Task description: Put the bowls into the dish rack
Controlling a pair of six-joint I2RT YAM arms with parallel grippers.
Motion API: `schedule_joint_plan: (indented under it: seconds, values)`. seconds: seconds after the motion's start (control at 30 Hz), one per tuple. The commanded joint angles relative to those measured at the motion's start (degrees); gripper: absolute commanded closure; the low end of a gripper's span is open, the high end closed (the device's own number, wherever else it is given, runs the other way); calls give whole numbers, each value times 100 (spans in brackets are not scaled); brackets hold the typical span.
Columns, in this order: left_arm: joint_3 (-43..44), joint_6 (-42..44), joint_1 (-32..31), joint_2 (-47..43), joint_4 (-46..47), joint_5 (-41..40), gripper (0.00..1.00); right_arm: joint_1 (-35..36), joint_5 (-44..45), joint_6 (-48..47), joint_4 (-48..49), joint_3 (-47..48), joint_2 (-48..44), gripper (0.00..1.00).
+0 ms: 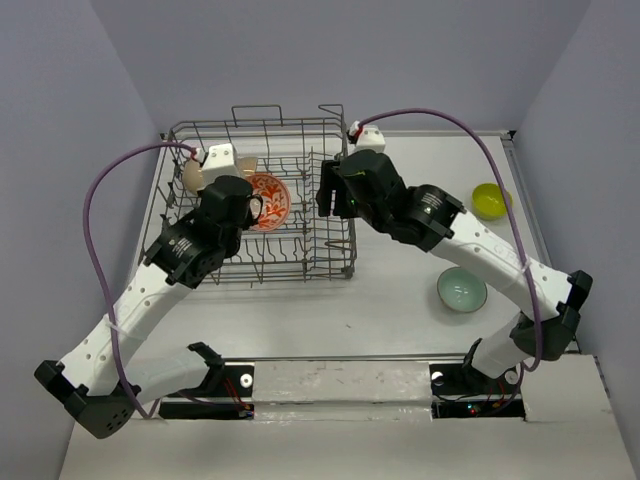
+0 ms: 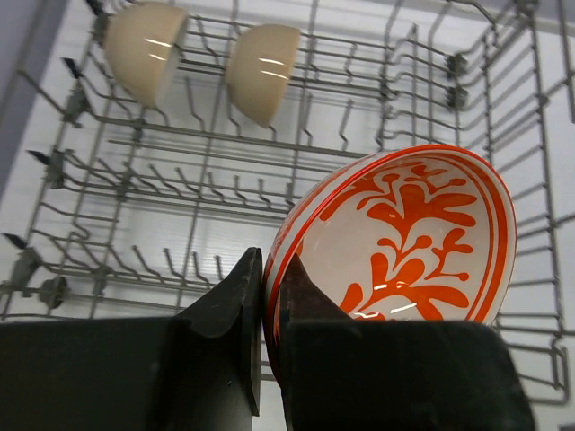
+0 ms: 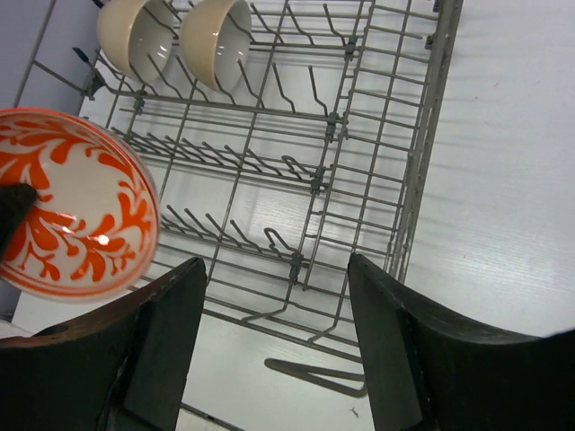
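We count 2 cream bowls (image 2: 144, 49) racked. Left gripper (image 2: 269, 292) pinches the orange-patterned bowl (image 2: 404, 242) by its rim over the dish rack (image 1: 300, 160); right gripper (image 3: 274, 278) spread, empty. Celadon bowl (image 1: 461, 289) & yellow-green bowl (image 1: 490, 200) wait on the table (image 1: 400, 300).

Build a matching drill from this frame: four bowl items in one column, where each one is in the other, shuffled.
Things:
1. orange-patterned bowl
2. cream bowls
3. pale green bowl
4. yellow-green bowl

Places:
A. on the table, far right side
B. gripped at its rim by the left jaws, over the dish rack
C. propped among tines on the rack's left side
D. on the table right of the rack, nearer the arm bases

Pairs: 1-B, 2-C, 3-D, 4-A
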Motion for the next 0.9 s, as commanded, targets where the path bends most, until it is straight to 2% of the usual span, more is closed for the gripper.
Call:
schedule_joint_plan:
  seconds: [0.0, 0.17, 0.23, 0.37, 0.57, 0.63, 0.73, 0.87]
  values:
    - [191, 164, 336, -194, -1, -1446, 100, 46, 319, -92, 345, -260, -671, 30]
    - [69, 498, 995, 78, -240, -3088, 100, 46, 557, -101, 337, -893, -1163, 28]
    - [-159, 813, 1355, 140, -12, -3390, 100, 46, 592, -109, 336, -1156, -1331, 28]
    - [-581, 1428, 1558, 149, 691, -3907, 100, 46, 583, -136, 328, -1491, -1515, 28]
    - [-968, 2062, 1813, 334, 1508, -4068, 100, 46, 557, -118, 319, -1886, -1753, 28]
    - [-1152, 2369, 1813, 413, 2077, -4216, 100, 46, 548, -118, 310, -1966, -1805, 28]
    - [-1469, 3159, 1813, 501, 2552, -4463, 100, 46, 565, -118, 336, -2062, -1867, 28]
    - [-1540, 3319, 1813, 667, 2748, -4472, 100, 46, 566, -109, 380, -2142, -1876, 28]
